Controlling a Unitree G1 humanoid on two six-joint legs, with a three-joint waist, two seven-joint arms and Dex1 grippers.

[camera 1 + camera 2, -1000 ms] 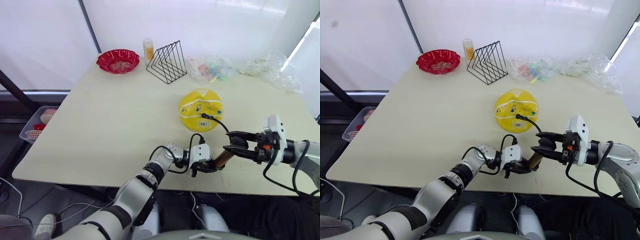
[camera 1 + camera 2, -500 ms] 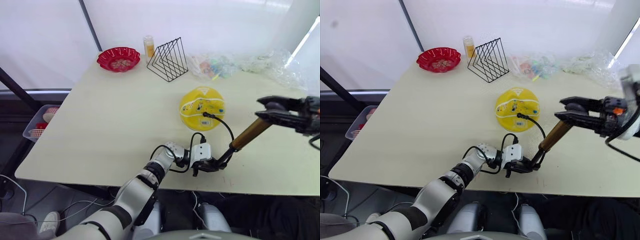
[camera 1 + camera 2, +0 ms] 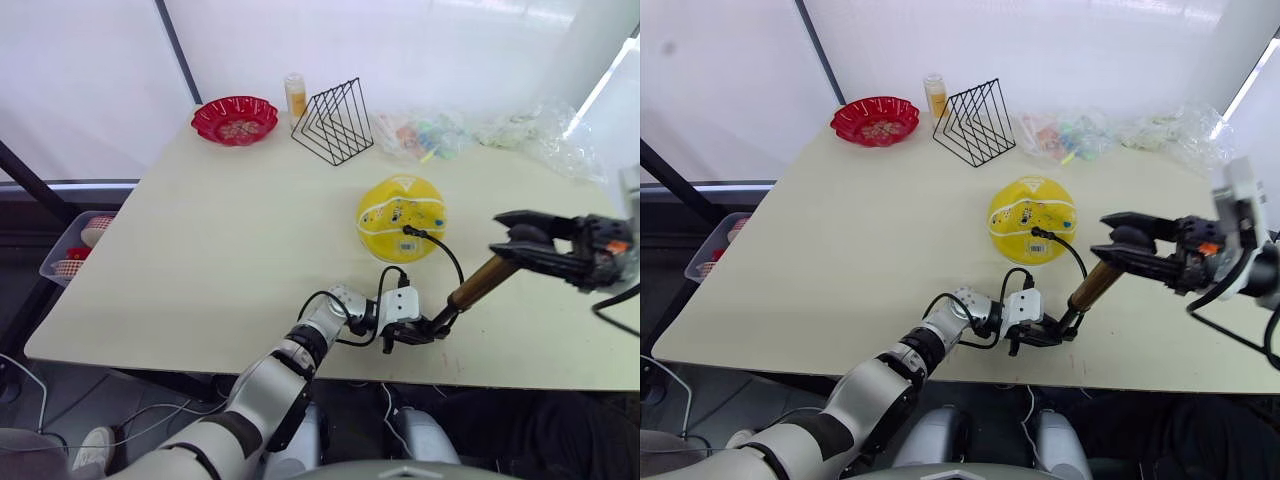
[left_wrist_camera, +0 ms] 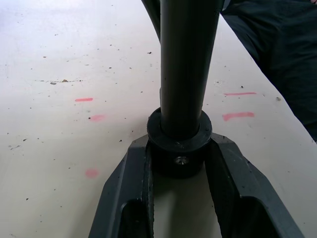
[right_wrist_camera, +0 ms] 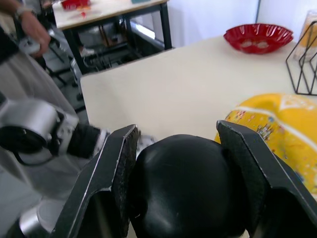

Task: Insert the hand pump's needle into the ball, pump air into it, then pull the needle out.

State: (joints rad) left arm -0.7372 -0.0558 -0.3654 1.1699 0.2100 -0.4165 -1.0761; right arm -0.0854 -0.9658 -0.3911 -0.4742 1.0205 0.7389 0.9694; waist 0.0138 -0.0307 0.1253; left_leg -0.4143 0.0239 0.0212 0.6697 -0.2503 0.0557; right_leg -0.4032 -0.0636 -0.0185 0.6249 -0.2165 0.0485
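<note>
Head view: my right end effector [image 3: 520,240], clamped on the pump [image 3: 478,284] handle, has dropped from half a second ago, a downstroke. Needle [image 3: 406,230] sits in ball [image 3: 401,217] on surface [image 3: 200,240]. Left wrist view: my left end effector [image 4: 179,193] pinches the pump base. Right wrist view: fingers [image 5: 121,163] grip the knob.
</note>
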